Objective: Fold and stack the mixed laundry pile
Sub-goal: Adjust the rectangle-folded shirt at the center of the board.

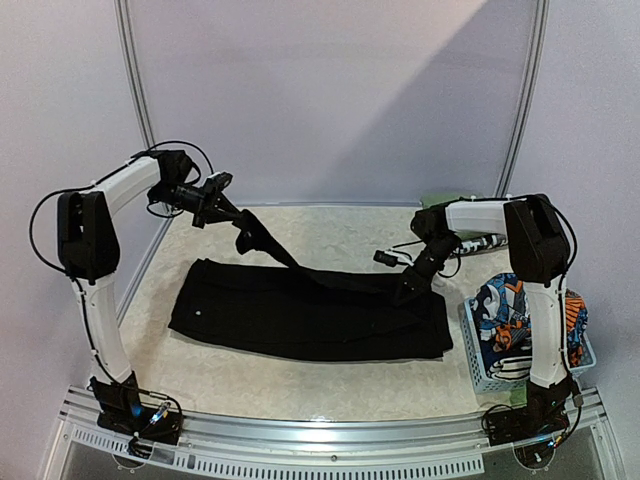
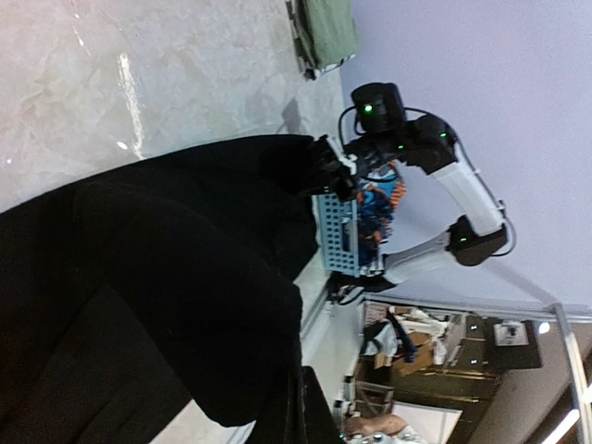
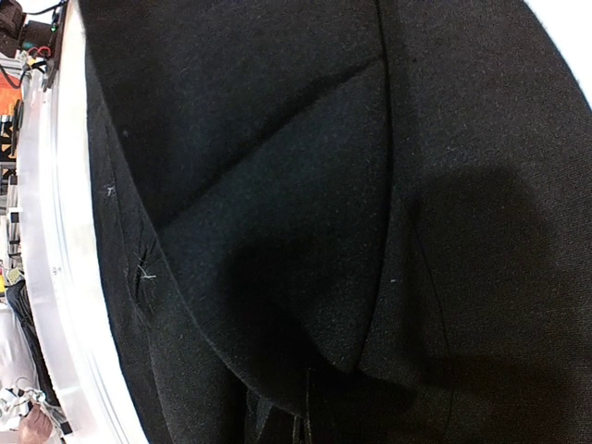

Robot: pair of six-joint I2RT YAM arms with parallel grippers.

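Observation:
The large black garment (image 1: 300, 315) lies spread across the middle of the table. My left gripper (image 1: 232, 212) is shut on its far left part and holds a taut fold of it raised above the table; in the left wrist view the jaws show at the bottom edge. My right gripper (image 1: 408, 287) is low at the garment's far right edge, shut on the cloth (image 3: 324, 185), with the fingertips (image 3: 301, 425) buried in folds. The orange-blue-white cartoon-print garment (image 1: 500, 310) sits in the basket with a black-and-white piece (image 1: 510, 365) below it.
The pale blue lattice basket (image 1: 480, 372) stands at the near right beside the right arm's base and also shows in the left wrist view (image 2: 335, 236). A folded olive-green cloth (image 1: 445, 200) lies at the back right. A white frame rail (image 1: 330, 430) runs along the near edge.

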